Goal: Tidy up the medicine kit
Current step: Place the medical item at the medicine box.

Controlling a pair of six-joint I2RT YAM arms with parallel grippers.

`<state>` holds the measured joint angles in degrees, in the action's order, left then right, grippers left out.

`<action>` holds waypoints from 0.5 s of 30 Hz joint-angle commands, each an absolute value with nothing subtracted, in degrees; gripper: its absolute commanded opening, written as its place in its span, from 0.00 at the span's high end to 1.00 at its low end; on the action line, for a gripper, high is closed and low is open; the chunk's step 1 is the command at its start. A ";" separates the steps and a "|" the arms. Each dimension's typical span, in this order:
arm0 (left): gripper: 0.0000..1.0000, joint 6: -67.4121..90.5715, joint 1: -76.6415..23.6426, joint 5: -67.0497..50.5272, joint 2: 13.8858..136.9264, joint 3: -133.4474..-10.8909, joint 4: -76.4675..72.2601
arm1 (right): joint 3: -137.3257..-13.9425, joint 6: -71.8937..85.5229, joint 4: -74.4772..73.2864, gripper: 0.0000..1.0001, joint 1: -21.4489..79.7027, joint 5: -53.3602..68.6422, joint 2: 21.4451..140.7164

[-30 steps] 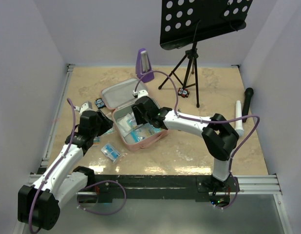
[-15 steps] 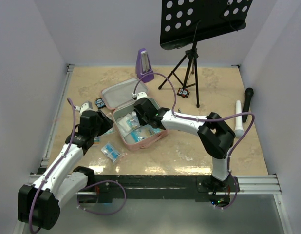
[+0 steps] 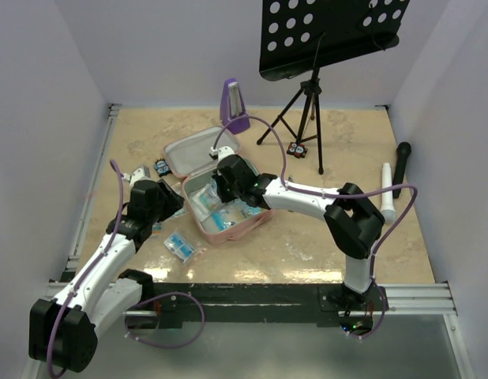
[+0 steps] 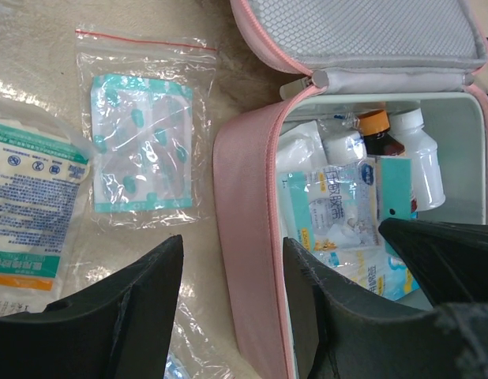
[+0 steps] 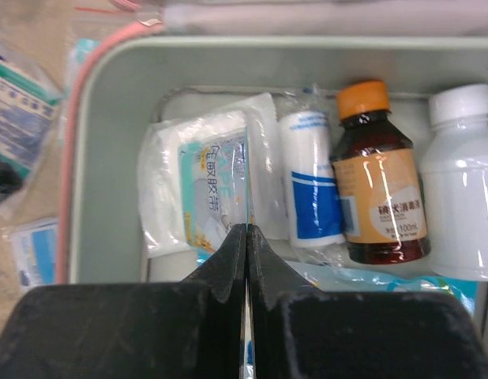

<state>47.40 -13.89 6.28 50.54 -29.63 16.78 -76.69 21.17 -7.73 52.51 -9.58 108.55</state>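
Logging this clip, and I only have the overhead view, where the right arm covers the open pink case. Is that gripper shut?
Observer: Yes. The right gripper is shut, its tips meeting over a white packet in the pink case; whether they pinch it, I cannot tell.
Operator: What lies beside that packet?
Observer: A white roll with a blue label, then a brown bottle with an orange cap, then a white bottle.
Operator: And the other arm?
Observer: The left gripper is open, with nothing between its fingers.
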 commanded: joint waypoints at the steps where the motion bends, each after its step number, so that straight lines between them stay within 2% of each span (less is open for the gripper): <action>1: 0.42 47.64 -13.54 5.98 49.75 -28.74 14.85 | -76.99 20.56 -2.37 1.00 52.91 -2.11 105.11; 11: 0.43 47.64 -13.54 6.15 49.57 -28.83 15.47 | -79.89 22.59 -5.09 1.00 52.91 -2.02 109.77; 12: 0.43 47.64 -13.54 6.15 49.57 -28.83 15.38 | -80.07 22.67 -5.71 0.96 52.91 -2.72 110.12; 15: 0.43 47.73 -13.54 5.63 49.92 -28.92 15.47 | -79.89 23.38 -7.73 0.77 52.91 -5.00 110.04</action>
<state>47.40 -13.89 6.24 50.33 -29.02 16.86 -78.00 22.22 -5.43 52.60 -3.31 109.73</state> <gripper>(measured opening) 0.575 0.152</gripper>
